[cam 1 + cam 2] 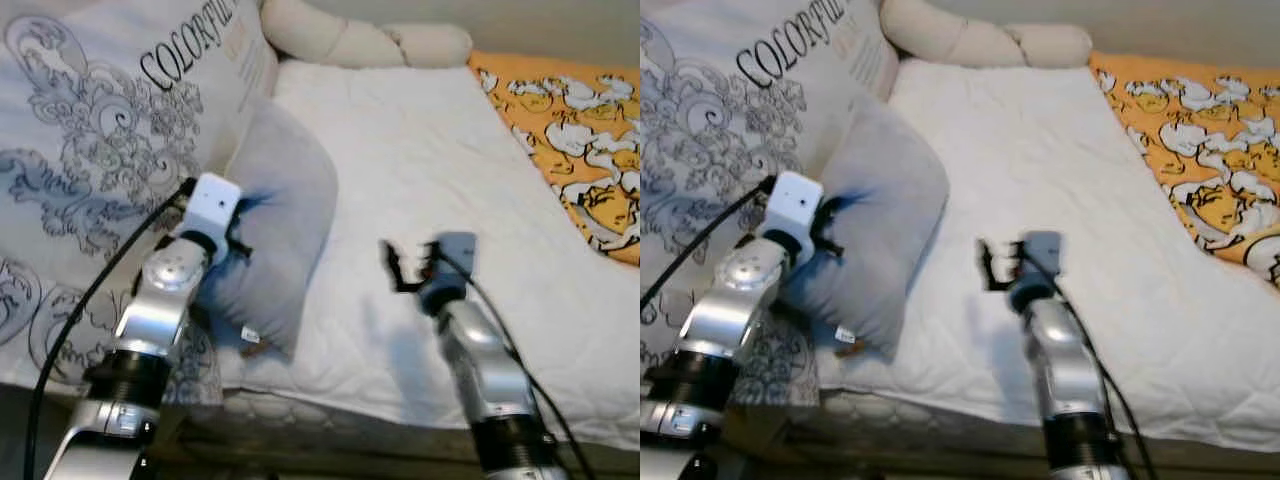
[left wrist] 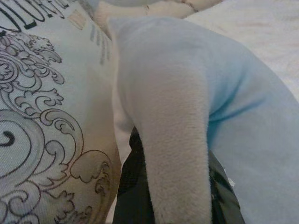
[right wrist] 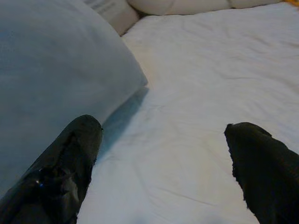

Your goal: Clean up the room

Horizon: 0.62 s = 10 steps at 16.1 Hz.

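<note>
A light blue-grey pillow leans on the white mattress against a large printed cushion. My left gripper is shut on the pillow's near edge; in the left wrist view a fold of the pillow is pinched between the black fingers. My right gripper hovers open over the mattress, just right of the pillow, with nothing between its fingers.
A cream bolster lies along the head of the bed. An orange patterned blanket covers the right side. The mattress front edge runs below the arms.
</note>
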Motion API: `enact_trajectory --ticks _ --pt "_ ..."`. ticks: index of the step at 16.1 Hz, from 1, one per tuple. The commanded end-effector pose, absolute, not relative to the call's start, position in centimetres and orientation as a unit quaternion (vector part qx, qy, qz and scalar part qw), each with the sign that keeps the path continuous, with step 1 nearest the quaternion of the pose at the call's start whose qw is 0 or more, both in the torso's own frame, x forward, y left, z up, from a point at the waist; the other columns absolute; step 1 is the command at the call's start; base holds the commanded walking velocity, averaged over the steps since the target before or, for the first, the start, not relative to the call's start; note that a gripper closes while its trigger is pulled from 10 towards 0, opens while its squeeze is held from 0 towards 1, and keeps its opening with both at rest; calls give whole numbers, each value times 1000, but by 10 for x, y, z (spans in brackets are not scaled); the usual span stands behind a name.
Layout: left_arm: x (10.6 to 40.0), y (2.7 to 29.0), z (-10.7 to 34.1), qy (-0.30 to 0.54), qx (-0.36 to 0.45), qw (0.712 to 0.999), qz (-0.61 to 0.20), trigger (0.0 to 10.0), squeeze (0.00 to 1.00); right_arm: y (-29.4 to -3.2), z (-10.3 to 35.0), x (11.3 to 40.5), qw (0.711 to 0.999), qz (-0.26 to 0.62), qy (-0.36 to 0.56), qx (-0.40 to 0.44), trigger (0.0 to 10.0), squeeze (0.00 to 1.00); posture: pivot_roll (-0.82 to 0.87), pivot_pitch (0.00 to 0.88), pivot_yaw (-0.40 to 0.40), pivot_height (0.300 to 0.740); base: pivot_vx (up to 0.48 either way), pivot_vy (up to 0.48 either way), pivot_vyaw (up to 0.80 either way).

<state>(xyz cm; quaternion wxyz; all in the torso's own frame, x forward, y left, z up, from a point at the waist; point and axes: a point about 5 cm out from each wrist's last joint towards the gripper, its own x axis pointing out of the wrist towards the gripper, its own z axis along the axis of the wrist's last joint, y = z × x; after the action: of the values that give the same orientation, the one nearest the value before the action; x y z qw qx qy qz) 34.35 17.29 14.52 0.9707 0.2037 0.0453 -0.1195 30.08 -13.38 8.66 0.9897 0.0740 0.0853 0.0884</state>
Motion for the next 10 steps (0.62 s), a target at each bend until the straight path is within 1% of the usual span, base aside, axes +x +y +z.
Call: enact_trajectory --ticks 1,4,6,7,9,10 --pt "351 165 164 3 227 964 -138 10000 0 -146 92 302 991 78 75 73 10000 0 -11 0 0 740 0 0 0" --pt "369 163 173 -11 287 945 -157 10000 0 -154 103 305 991 94 54 73 10000 0 -32 0 14 740 0 0 0" --pt "380 164 178 -14 304 940 -154 10000 0 -154 109 303 989 127 41 58 10000 0 -36 0 16 740 0 0 0" --pt "387 165 182 -11 309 939 -149 10000 0 -152 113 300 985 165 38 46 10000 0 -52 0 16 740 0 0 0" --pt "392 168 183 -3 322 936 -141 10000 0 -150 116 296 978 201 40 47 10000 0 -63 0 17 740 0 0 0" --pt "399 181 183 20 332 937 -103 10000 0 -147 127 289 960 274 37 38 10000 0 -86 0 21 740 0 0 0"
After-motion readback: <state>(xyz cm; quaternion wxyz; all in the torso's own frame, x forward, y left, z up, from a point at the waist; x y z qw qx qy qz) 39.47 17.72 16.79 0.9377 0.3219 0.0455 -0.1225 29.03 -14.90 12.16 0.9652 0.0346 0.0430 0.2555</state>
